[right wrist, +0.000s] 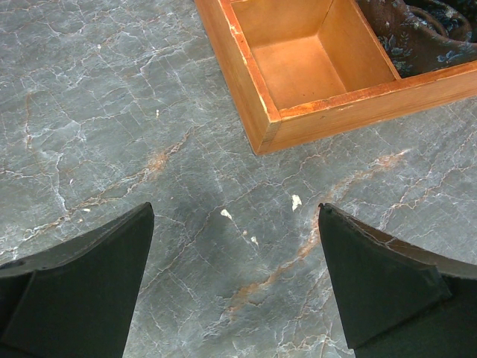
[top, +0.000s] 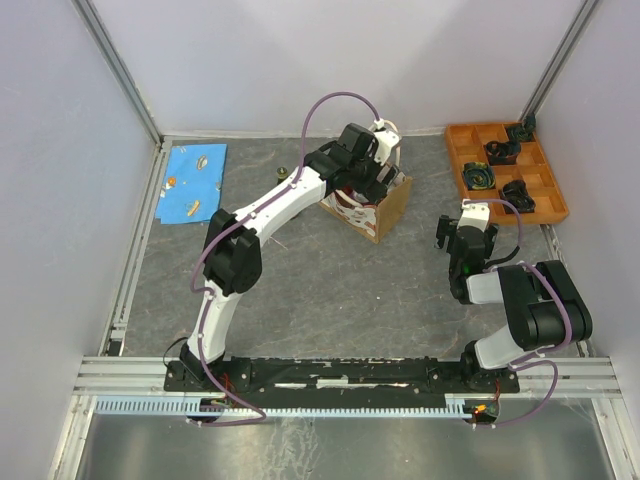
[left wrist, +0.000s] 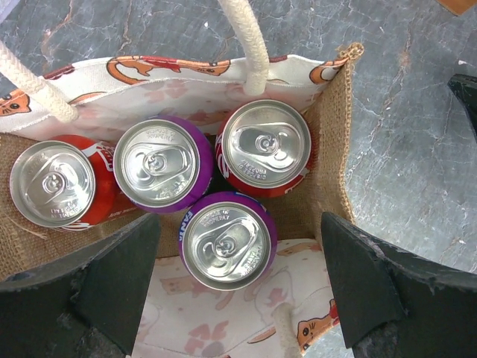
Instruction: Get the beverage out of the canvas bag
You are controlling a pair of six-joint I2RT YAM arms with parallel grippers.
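The tan canvas bag (top: 388, 208) with white rope handles stands at the back middle of the table. In the left wrist view the canvas bag (left wrist: 332, 142) holds several upright cans: a near purple can (left wrist: 227, 240), a second purple can (left wrist: 158, 164), a red can (left wrist: 267, 145) and another red can (left wrist: 54, 184) at the left. My left gripper (left wrist: 238, 250) hangs open right above the bag, its jaws on either side of the near purple can, touching nothing. My right gripper (right wrist: 235, 231) is open and empty above bare table. It also shows in the top view (top: 468, 232).
An orange compartment tray (top: 462, 140) with dark items stands at the back right; its corner (right wrist: 261, 127) lies just ahead of my right gripper. A blue printed sheet (top: 193, 183) lies at the back left. A small dark object (top: 283, 172) sits left of the bag.
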